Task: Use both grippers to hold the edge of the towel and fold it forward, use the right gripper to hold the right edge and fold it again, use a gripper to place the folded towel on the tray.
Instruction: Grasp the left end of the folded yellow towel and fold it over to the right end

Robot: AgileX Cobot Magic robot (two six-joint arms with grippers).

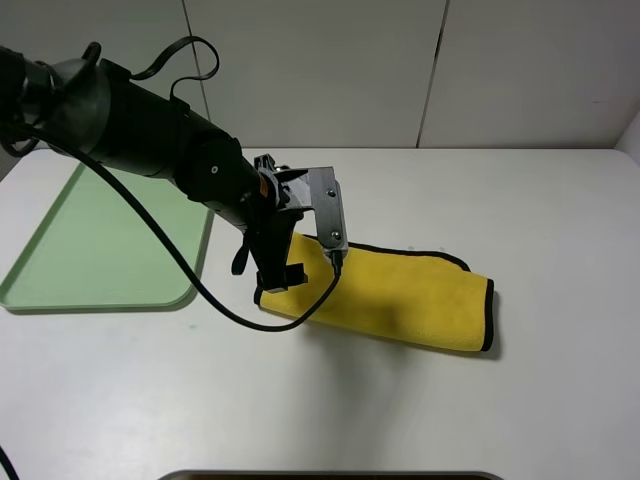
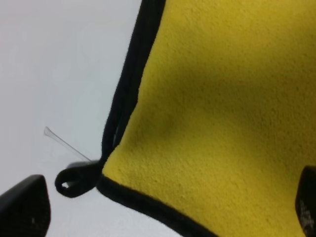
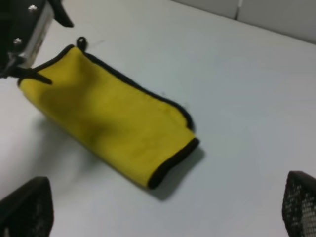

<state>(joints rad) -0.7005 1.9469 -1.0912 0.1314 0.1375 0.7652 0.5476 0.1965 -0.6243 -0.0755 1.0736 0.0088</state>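
The yellow towel [image 1: 400, 295] lies folded in an oblong on the white table, to the right of the pale-green tray [image 1: 100, 298]. Black binding runs along its far side and right end. My left gripper [image 1: 280, 278] is open and low over the towel's left end. In the left wrist view its fingers [image 2: 24, 210] stand wide apart on either side of the corner with the black loop [image 2: 74, 180]. My right gripper [image 3: 163, 212] is open and empty, well above the table, with the whole towel [image 3: 113, 118] ahead of it. The right arm is out of the exterior high view.
The tray holds nothing and sits at the table's left side. The left arm's black cable [image 1: 200, 290] hangs down between the tray and the towel. A wall stands behind the table. A dark edge [image 1: 330, 475] shows at the bottom of the exterior high view.
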